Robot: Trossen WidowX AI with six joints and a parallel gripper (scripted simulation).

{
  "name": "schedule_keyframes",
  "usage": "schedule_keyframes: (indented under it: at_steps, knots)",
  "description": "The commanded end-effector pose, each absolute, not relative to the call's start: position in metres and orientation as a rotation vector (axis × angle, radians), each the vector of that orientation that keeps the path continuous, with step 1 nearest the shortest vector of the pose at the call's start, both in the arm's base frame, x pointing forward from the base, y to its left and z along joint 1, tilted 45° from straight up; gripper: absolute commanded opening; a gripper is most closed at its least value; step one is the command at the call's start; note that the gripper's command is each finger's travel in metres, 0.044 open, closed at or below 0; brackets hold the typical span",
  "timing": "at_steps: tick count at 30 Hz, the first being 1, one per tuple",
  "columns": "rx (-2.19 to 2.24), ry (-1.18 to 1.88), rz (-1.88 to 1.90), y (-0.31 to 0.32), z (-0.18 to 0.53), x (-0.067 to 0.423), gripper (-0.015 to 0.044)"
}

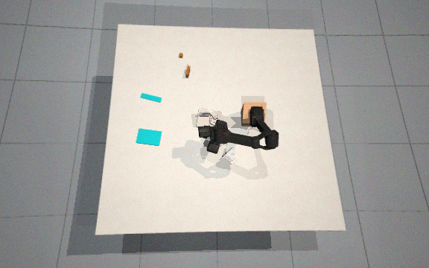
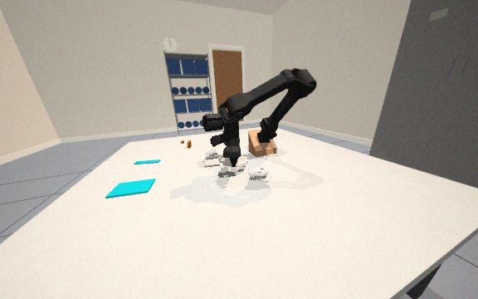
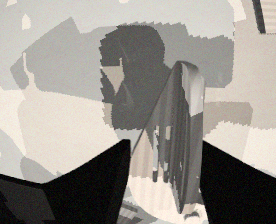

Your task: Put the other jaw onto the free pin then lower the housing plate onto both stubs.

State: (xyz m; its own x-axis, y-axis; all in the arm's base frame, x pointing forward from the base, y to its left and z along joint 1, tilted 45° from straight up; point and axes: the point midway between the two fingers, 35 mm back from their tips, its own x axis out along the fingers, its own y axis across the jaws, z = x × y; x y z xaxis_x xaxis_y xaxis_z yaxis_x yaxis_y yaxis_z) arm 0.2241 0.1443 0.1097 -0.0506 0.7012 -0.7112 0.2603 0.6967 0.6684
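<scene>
My gripper (image 2: 233, 164) (image 3: 162, 147) points down just above the table and is shut on a thin, ribbed, pale grey part (image 3: 188, 142), which looks like the loose jaw. The part stands on edge between the black fingers. In the top view the arm hides the fingertips and the held part. A white assembly with a square, flat piece (image 1: 202, 120) (image 2: 212, 161) lies just behind the gripper. Another white part (image 1: 229, 152) (image 2: 259, 173) lies on the near side. White on white, I cannot tell the pins, the seated jaw, the stubs or the housing plate apart for certain.
A large cyan plate (image 1: 149, 137) (image 2: 131, 188) and a narrow cyan strip (image 1: 151, 97) (image 2: 147, 162) lie to the left. Two small orange blocks (image 1: 188, 71) (image 1: 181, 55) are at the back left. The arm rises from a wooden-coloured block (image 1: 249, 107) (image 2: 256, 145).
</scene>
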Motion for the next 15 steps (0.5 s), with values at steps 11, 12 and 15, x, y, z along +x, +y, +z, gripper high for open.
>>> schedule_keyframes:
  at_steps: [11, 12, 15]
  knots:
    - [0.799, 1.623, 0.436, 0.114, 0.143, 0.224, 0.0134]
    - [0.799, 1.623, 0.436, 0.113, 0.144, 0.224, 0.0134]
    - [0.799, 1.623, 0.436, 0.113, 0.145, 0.224, 0.0134]
